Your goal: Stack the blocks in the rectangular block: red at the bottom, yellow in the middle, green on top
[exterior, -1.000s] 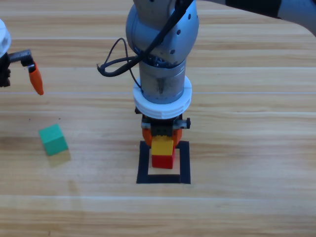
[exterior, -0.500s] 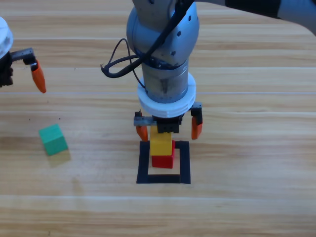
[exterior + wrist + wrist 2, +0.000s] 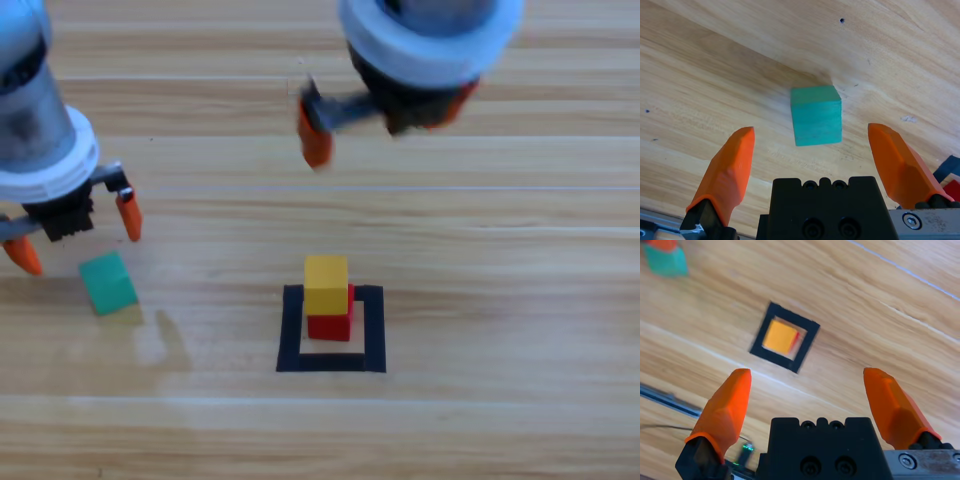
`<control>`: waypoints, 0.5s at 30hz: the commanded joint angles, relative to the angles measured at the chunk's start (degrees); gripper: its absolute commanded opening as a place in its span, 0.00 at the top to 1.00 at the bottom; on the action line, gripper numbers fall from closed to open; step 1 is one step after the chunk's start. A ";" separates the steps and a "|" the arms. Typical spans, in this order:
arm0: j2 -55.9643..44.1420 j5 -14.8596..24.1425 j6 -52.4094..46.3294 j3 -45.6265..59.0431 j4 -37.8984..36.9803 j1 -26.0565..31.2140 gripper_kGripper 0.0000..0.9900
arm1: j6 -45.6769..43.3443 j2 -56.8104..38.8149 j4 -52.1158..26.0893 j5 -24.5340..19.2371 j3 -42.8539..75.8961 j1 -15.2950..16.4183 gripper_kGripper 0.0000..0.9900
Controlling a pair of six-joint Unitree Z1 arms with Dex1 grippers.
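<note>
The yellow cube rests on the red cube inside the black tape square, with nothing gripping either. In the right wrist view the yellow cube covers nearly all of the red cube within the square. My right gripper is open and empty, high above and behind the stack. The green cube lies on the wood at the left. Just behind and above it, my left gripper is open, its jaws spread wider than the cube.
Bare wooden table surrounds the square. The green cube also shows far off in the right wrist view's top left corner.
The right gripper opened, let go of the yellow cube on the red one, and rose back toward the top. The left arm came in from the left edge over the green cube.
</note>
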 commanded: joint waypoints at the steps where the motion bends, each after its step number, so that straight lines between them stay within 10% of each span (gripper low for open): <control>1: 2.73 0.90 -0.67 1.89 -2.13 -2.35 0.03 | -13.22 -31.65 -44.73 14.20 51.26 -4.58 0.00; 9: 4.75 0.81 0.82 3.38 -4.94 -2.35 0.02 | -33.79 -59.16 -54.13 26.24 78.77 -12.67 0.00; 15: 5.89 0.28 3.90 4.52 -7.23 -2.26 0.02 | -43.28 -60.48 -52.20 27.56 80.88 -12.75 0.00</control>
